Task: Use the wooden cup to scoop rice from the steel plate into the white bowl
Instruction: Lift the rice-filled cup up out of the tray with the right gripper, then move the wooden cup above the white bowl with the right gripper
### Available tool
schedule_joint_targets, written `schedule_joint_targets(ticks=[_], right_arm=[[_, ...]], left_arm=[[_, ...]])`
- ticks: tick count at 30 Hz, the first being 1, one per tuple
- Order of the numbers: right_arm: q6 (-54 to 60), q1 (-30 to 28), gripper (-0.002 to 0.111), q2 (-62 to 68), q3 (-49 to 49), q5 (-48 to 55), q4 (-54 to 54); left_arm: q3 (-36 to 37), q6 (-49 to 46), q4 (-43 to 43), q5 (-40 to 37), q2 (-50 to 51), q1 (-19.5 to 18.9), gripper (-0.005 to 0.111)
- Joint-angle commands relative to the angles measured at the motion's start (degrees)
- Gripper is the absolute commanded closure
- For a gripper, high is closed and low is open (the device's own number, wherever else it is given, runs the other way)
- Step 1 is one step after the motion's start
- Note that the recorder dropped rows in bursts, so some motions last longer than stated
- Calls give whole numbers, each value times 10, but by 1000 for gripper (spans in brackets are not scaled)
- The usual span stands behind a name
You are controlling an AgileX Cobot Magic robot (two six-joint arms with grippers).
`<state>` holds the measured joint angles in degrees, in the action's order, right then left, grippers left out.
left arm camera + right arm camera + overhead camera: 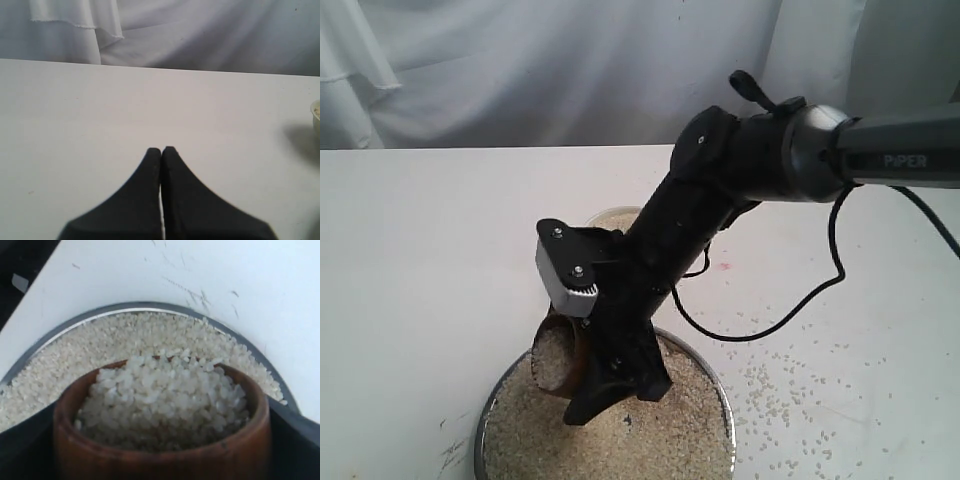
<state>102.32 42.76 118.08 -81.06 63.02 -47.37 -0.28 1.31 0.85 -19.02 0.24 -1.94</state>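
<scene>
While the right gripper (pixel 592 378) sits low over the steel plate (pixel 722 392), its fingers are clamped on either side of the wooden cup (pixel 560 358). The cup is tilted, mouth turned toward the left side of the exterior view, and is filled to the brim with rice (pixel 165 395). It hangs over the far-left part of the plate; whether its underside touches the grain bed cannot be told.

Plate: wide layer of rice across it, rim visible in the right wrist view.

White bowl (pixel 612 214): on the white table (pixel 420 250) just behind the plate, mostly hidden by the right arm; some grains show inside.

Loose grains (pixel 772 382) are scattered on the table to the right of the plate. Black cable (pixel 800 300) loops from the arm above them.

Left gripper (pixel 161 151): fingertips pressed together, nothing between them, over bare table, well apart from the bowl.
</scene>
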Motion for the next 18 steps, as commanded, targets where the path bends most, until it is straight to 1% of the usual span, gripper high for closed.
schedule_joint_targets(ticks=[1,6,10,14,18], right_arm=[[41,-23,108,-11,1,34,-67],[71,-57,108,-17,1,51,-96],[80,-90,108,-41,1,-12,-96],[83,-118,108,-60,-15,-31,-74],[68,-133,108,-62,-45,-42,-37]], left_arm=[[3,0,0,8,-2,-1,107],[3,0,0,8,-2,-1,107],[3,0,0,8,-2,-1,107],[3,0,0,8,-2,-1,107],[3,0,0,8,-2,-1,107]])
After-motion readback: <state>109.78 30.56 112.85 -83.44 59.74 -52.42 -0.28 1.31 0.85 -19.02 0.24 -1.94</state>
